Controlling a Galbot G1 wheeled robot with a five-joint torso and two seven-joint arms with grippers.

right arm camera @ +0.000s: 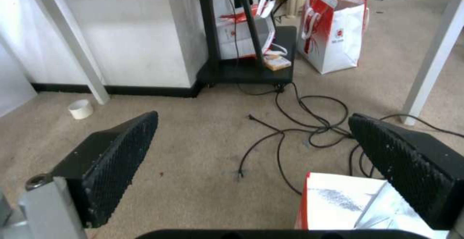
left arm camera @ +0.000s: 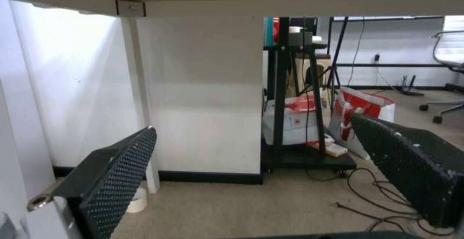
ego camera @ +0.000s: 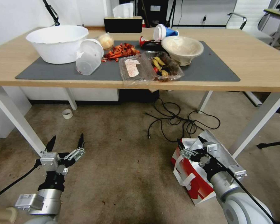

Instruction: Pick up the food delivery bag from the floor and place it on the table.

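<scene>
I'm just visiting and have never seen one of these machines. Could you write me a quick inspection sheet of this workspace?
Surface: wooden table with a grey mat; worn floor below.
Job's things: red-and-white bag standing on the floor, open top showing foil lining.
Clutter: white tub, tipped plastic cup, beige bowl, clear trays and food scraps on the mat; tape roll on the floor.
Grippers: right pincer open above the bag's rim; left pincer open, holding nothing, low by the table leg.
Cables: black cord tangled on the floor.
Surroundings: another bag beyond the table.
</scene>
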